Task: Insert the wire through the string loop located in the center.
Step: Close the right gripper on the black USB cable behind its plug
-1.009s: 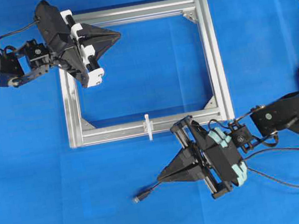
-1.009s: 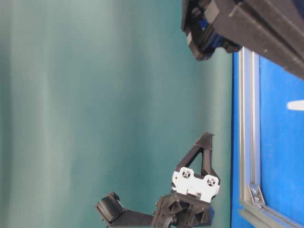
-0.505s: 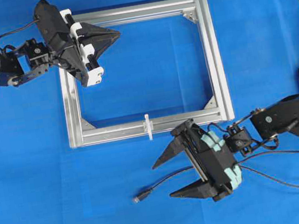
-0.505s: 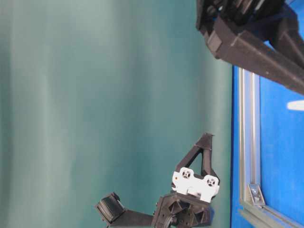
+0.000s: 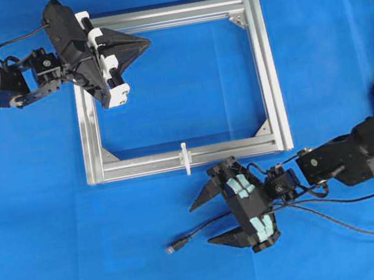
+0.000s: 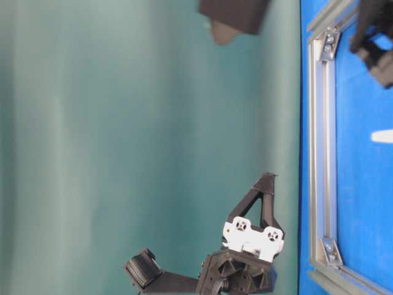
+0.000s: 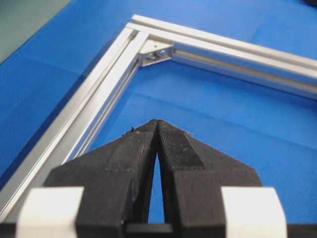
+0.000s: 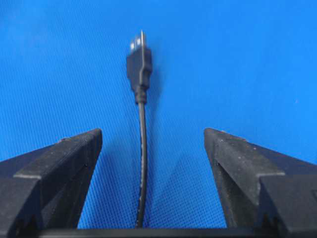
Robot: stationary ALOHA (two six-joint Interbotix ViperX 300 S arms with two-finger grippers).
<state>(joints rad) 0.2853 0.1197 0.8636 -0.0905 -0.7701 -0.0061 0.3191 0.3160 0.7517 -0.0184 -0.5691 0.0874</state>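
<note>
The right tool (image 5: pixel 208 221) stands at the lower centre of the overhead view with its jaws spread wide and nothing gripped; the wire (image 5: pixel 203 227) lies flat on the blue worktop (image 5: pixel 50 259) and runs between the two fingers, touching neither so far as the right wrist view shows. Its plug tip (image 8: pixel 139 62) points away from the tool, toward the lower left of the overhead view, clear of the fingertips. The string loop (image 5: pixel 185 158) stands on the lower bar of the aluminium frame (image 5: pixel 272 71), above and slightly left of the tool, well apart from the plug. The left tool (image 5: pixel 141 45) hovers over the upper left corner of the frame, jaws pressed together and empty. Judgement: the wire is not yet picked up and nothing has entered the loop. Risks noted: the cable is thin and lies against the cloth, so fingers closing too high could miss it or roll it aside; a grip taken far behind the plug would leave a limp free end that droops and misses the small loop; the plug faces away from the loop, so it must be turned, and a careless swing could knock the loop over.
</note>
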